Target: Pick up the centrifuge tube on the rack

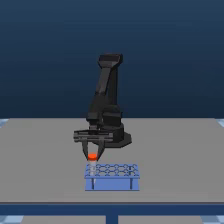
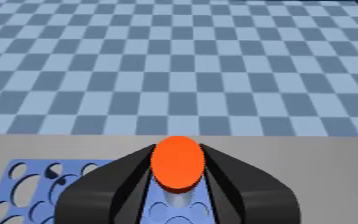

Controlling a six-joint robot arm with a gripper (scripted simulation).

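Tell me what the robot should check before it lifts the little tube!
1. Claw around the tube's orange cap: ok; a black finger sits on each side.
2. Fingers pressing the cap firmly: cannot tell.
3. Tube in the blue rack, at its corner on the exterior view's left: ok.
4. Tube's bottom out of its hole: not yet.
5. Space above to lift: ok.

A simulated lab bench rather than a real room — flat untextured grey table [image 1: 165,150], plain dark-blue backdrop, blue checkered floor [image 2: 175,65], and a blue rack [image 1: 112,176] of round holes holding an orange-capped centrifuge tube [image 2: 177,165].
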